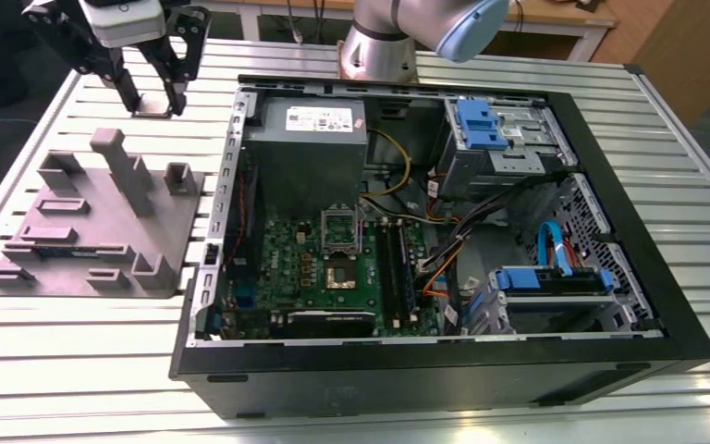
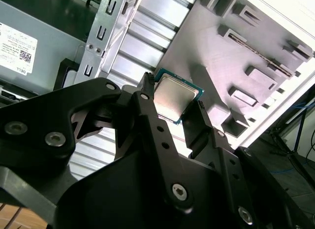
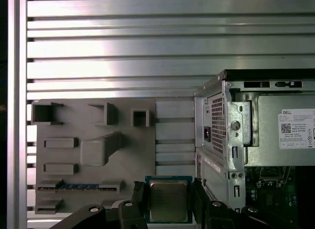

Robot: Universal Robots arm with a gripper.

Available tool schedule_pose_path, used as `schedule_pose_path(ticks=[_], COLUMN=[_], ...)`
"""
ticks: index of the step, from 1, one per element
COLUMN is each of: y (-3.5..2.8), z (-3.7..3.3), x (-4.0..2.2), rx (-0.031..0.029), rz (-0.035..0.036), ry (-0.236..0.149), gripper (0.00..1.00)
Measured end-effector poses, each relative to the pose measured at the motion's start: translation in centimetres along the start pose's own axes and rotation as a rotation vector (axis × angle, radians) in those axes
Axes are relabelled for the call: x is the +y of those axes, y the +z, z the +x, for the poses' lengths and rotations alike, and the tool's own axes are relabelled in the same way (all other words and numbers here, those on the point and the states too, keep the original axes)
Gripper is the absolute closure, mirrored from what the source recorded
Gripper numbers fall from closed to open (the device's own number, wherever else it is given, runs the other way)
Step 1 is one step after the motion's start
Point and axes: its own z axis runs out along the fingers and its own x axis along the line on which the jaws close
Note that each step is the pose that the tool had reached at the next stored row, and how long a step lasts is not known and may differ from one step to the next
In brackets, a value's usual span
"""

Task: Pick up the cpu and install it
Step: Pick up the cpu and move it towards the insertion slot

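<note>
The cpu (image 2: 177, 97), a small square chip with a silvery top and a thin blue-green rim, sits between my gripper's two black fingers in both wrist views (image 3: 169, 202). My gripper (image 2: 172, 100) is shut on the cpu's opposite edges and holds it in the air. In the exterior view the gripper (image 1: 152, 104) hangs over the slatted table at the far left, just beyond the grey fixture (image 1: 84, 231) and outside the open computer case (image 1: 429, 370). The dark cpu socket (image 1: 339, 275) lies on the green motherboard inside the case, with its metal frame (image 1: 340, 225) swung up.
The grey power supply box (image 1: 312, 139) with a white label fills the case's far corner beside the gripper. Blue drive brackets (image 1: 479, 125) and loose cables (image 1: 454, 250) occupy the exterior view's right half of the case. The fixture (image 3: 93, 150) carries raised blocks and slots.
</note>
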Motion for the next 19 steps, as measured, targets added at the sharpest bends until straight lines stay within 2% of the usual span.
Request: schedule_pose_path(ticks=[19], y=[0.0], z=[-0.7], x=[0.03], rx=[0.0], rz=[0.0], ry=[0.0], gripper=[0.53])
